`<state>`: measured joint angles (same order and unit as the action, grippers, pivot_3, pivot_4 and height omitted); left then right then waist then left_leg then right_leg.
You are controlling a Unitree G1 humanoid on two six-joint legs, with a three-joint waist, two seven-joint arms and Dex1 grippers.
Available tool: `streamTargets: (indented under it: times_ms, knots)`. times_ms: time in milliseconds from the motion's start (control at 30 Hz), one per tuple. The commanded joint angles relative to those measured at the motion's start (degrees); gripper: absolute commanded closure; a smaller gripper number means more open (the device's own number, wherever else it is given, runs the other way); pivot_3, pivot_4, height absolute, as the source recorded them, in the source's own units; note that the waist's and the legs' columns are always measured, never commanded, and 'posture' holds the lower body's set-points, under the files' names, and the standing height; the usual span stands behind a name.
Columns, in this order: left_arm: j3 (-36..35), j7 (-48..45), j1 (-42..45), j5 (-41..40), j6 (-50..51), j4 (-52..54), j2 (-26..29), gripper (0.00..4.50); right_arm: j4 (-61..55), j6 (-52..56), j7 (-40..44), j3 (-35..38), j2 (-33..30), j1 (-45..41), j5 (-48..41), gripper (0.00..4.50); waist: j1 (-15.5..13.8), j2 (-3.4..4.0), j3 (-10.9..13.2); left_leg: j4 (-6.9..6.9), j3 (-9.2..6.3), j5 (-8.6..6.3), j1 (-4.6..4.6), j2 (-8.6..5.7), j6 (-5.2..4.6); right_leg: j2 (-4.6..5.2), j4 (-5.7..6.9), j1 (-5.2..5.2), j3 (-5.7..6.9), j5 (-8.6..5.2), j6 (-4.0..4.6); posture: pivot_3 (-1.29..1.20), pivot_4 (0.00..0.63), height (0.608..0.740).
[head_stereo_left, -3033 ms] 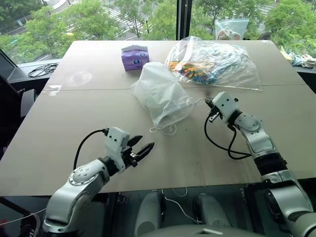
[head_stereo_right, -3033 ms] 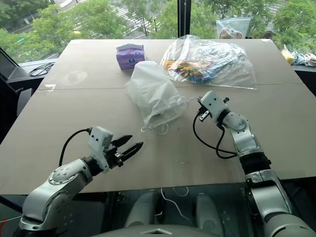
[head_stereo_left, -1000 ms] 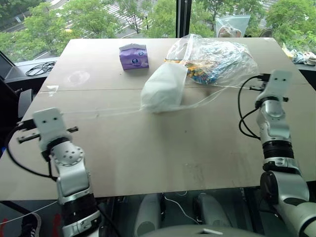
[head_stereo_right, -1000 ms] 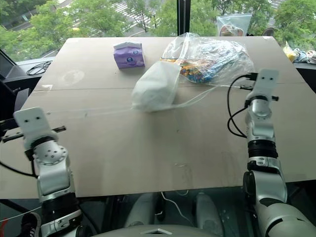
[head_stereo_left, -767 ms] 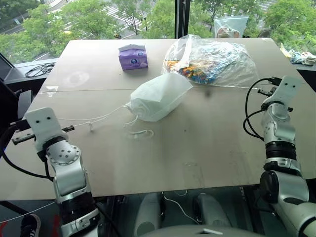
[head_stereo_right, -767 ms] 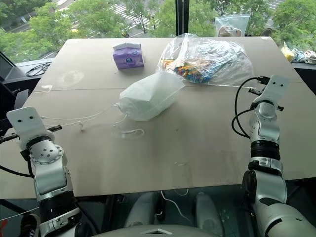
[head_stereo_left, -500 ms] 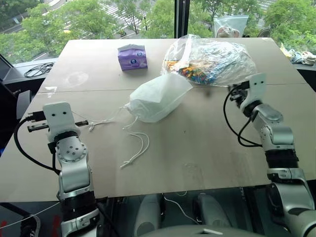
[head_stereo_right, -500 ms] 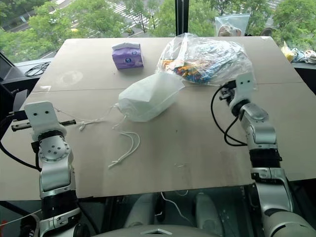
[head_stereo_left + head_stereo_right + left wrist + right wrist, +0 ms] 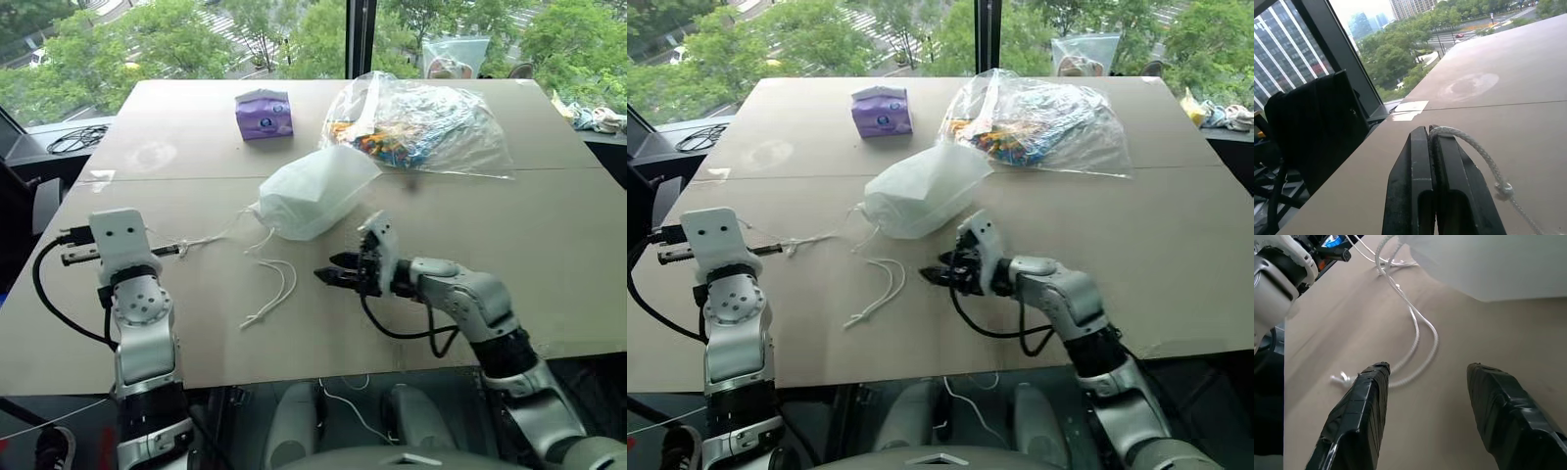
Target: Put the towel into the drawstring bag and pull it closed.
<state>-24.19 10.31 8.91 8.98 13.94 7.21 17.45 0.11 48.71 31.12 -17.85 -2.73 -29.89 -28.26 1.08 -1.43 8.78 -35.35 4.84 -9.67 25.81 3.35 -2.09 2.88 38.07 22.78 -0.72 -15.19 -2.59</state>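
The drawstring bag (image 9: 313,191) lies near the middle of the bench (image 9: 549,235). Behind it to the right lies a plastic bag of items (image 9: 421,122), touching or just beside it; behind it to the left, apart, stands a tissue pack (image 9: 265,114). One cord (image 9: 206,240) runs left from the bag's mouth to the left claw (image 9: 179,251). A second cord (image 9: 272,291) lies loose in front of the bag, left of the right claw (image 9: 333,275).
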Motion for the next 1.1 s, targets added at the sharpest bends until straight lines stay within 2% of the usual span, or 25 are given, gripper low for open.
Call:
streamTargets:
  times_ms: [33,333,533,733,867,967,1100]
  knots:
    - [-1.3,0.3,-0.8,-0.2,-1.0,2.1,1.3,4.50,4.4,-4.4,-0.6,0.0,5.5,-3.8,1.7,1.81,-0.3,-0.04,0.0,0.00,-0.03,0.00,0.05,-0.02,0.00,0.01,0.00,0.00,0.06,0.00,0.00,0.00,0.150,0.740]
    - [-1.9,0.5,-3.1,-0.3,-0.6,4.1,1.1,4.50,15.2,-11.8,-2.7,-0.1,17.1,-8.7,4.8,1.81,0.0,-0.14,-0.1,0.05,0.01,-0.01,0.18,-0.05,0.03,0.16,-0.08,0.16,0.19,0.00,-0.01,0.00,0.150,0.740]
    - [-1.7,0.7,-3.5,-0.2,-0.7,4.2,1.0,4.50,20.6,-15.6,-9.9,2.7,24.0,-9.4,3.1,1.81,0.1,-0.14,-0.1,0.19,-0.07,0.01,0.17,-0.04,0.08,0.21,0.00,0.24,0.23,0.00,0.01,0.00,0.150,0.740]
    - [-1.1,0.0,-3.4,-0.7,-0.6,3.4,1.0,4.50,18.4,-17.7,-4.9,-0.8,22.9,-9.7,-0.5,1.81,0.6,-0.14,-0.1,0.22,-0.06,0.01,0.18,-0.05,0.08,0.31,-0.03,0.24,0.23,0.01,0.03,0.00,0.150,0.740]
    - [2.7,-6.4,-2.7,-4.8,2.9,1.2,-0.1,4.50,17.2,-18.6,-3.0,-3.3,20.8,-9.8,0.3,1.81,1.3,-0.13,-0.1,0.29,-0.07,0.01,0.19,-0.04,0.08,0.33,-0.05,0.28,0.19,0.01,0.03,0.00,0.150,0.740]
    - [7.9,-11.7,-1.6,-6.7,6.6,-1.6,-0.8,4.50,18.0,-20.3,-3.8,-1.9,19.4,-10.8,0.8,1.81,1.3,-0.13,-0.1,0.31,-0.09,0.01,0.21,-0.05,0.08,0.33,-0.06,0.29,0.21,0.01,0.04,0.00,0.150,0.740]
    - [10.7,-13.6,1.0,-7.5,8.9,-3.9,-1.3,4.50,18.4,-20.6,-5.4,1.5,19.1,-12.0,-0.6,1.81,1.1,-0.12,-0.1,0.31,-0.12,0.01,0.23,-0.09,0.08,0.41,-0.05,0.30,0.25,0.01,0.03,0.00,0.150,0.740]
